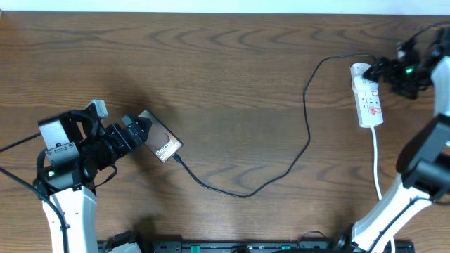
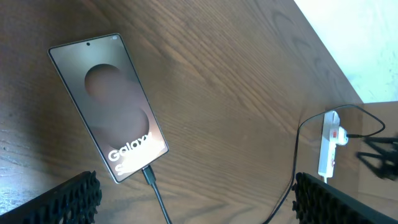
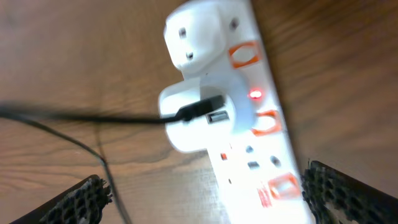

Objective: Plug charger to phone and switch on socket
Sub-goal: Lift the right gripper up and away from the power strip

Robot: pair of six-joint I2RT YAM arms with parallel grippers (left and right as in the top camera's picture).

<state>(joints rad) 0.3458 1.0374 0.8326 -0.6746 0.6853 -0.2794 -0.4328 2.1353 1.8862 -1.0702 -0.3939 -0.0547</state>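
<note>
Left gripper (image 1: 144,130): jaws spread wide, holding nothing; its pads (image 2: 62,200) frame the lower corners of the wrist view.
Phone (image 2: 109,106): one, flat on the table (image 1: 232,63), face up, just ahead of the left gripper and clear of both pads; nearer the left pad than the right.
Plug tip (image 2: 148,175): one, meeting the phone's bottom edge, between the two pads.
Charger (image 1: 306,133): one black cable, running from the phone in a loose curve across the table up to the socket.
Socket (image 1: 369,98): one white strip, well apart from the phone, at the table's right side, directly under the right gripper's fingers.
Adapter (image 3: 205,115): one white block seated in the socket, the black cable entering its side.
Switches (image 3: 266,121): three orange-red ones counted, blurred.
Red lamp (image 3: 255,94): one, lit, beside the adapter.
White cord (image 1: 376,161): one, leaving the socket's near end.
Right gripper (image 1: 383,70): jaws wide apart, empty, at the socket's far end.
</note>
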